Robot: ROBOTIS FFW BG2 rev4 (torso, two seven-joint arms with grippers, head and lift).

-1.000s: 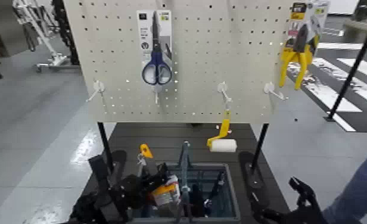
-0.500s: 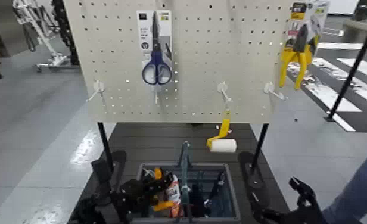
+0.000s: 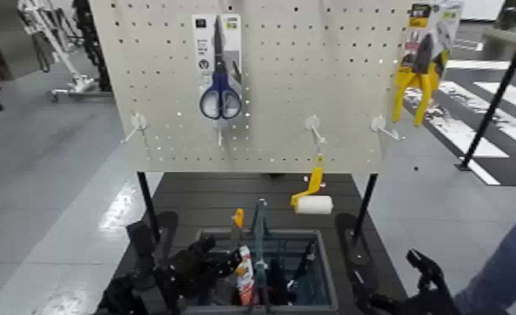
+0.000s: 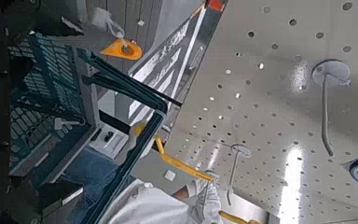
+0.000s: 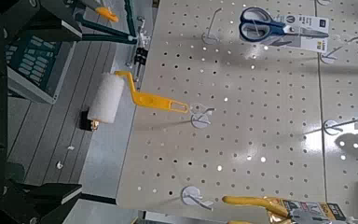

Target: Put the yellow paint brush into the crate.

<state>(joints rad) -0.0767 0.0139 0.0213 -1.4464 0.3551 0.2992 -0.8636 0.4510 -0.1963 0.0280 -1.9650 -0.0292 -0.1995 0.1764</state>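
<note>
The yellow paint brush (image 3: pixel 243 276) stands nearly upright inside the crate (image 3: pixel 328 289), in its left half against the central handle (image 3: pixel 260 226). Its orange-yellow tip (image 3: pixel 238 218) pokes above the rim. My left gripper (image 3: pixel 215 258) hovers over the crate's left side, just left of the brush, open and apart from it. In the left wrist view the brush's tip (image 4: pixel 121 49) shows above the crate's mesh wall (image 4: pixel 37 84). The right wrist view catches the tip (image 5: pixel 103 13) and the crate (image 5: pixel 37 56) from afar. My right gripper (image 3: pixel 425 276) is parked low at the right.
A pegboard (image 3: pixel 270 126) rises behind the crate with blue scissors (image 3: pixel 219 92), yellow-handled pliers (image 3: pixel 419 80) and a yellow-handled roller (image 3: pixel 313 199) on hooks. Its two black legs flank the crate. A person's blue trouser leg is at the right edge.
The brush went from tilted in my left gripper over the crate's left rim to standing upright inside the crate. The left gripper opened and let it go. The right arm stayed put.
</note>
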